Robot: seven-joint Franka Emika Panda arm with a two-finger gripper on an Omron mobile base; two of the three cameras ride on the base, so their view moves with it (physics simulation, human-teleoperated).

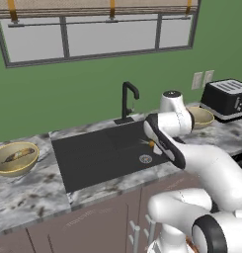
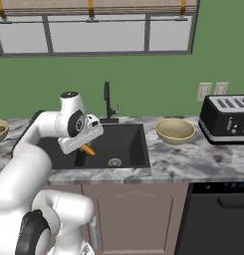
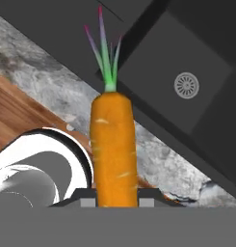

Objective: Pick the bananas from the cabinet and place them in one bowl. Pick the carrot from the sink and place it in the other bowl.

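My gripper [image 3: 117, 200] is shut on the carrot [image 3: 113, 149], which stands out from between the fingertips with its green top pointing away. The carrot [image 2: 88, 149] hangs over the black sink [image 2: 126, 144], above its left part in the right base view, and shows as a small orange stub [image 1: 151, 144] beside the hand. One tan-yellow bowl [image 1: 15, 159] sits on the counter left of the sink [image 1: 93, 158] with blotched yellow bananas [image 1: 19, 155] lying in it. The other bowl [image 2: 175, 130] stands to the right of the sink with nothing in it. The cabinet is in view.
A black gooseneck tap [image 2: 107, 102] rises behind the basin. A black toaster [image 2: 225, 118] stands on the counter right of the bowl. The silver drain [image 3: 187, 85] lies on the sink floor. A dark dishwasher front [image 2: 218, 214] sits below the counter.
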